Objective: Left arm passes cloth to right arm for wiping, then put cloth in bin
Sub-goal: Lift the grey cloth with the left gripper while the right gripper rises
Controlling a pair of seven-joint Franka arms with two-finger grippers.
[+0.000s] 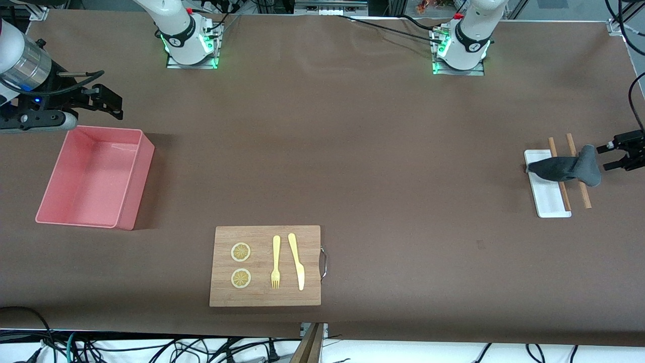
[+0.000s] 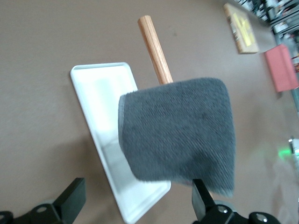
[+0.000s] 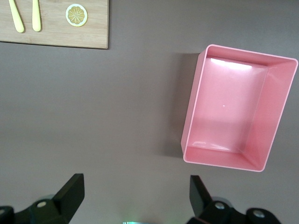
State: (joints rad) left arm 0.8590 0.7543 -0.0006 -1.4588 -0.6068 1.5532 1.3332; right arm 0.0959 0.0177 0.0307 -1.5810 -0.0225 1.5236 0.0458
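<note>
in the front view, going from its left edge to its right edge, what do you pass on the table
right gripper → pink bin → wooden board → white tray → cloth → left gripper

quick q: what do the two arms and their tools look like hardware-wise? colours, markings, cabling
Both arms have glossy white shells with black joint rings and red accents, on plates with green LEDs. The right arm's wrist segment is silver metal. The right tool and left tool are matte black with two angular black fingers. Black cables run from both bases, and one loops above the right tool.

White arms w/ black joint rings, green base LEDs, black pincers.
</note>
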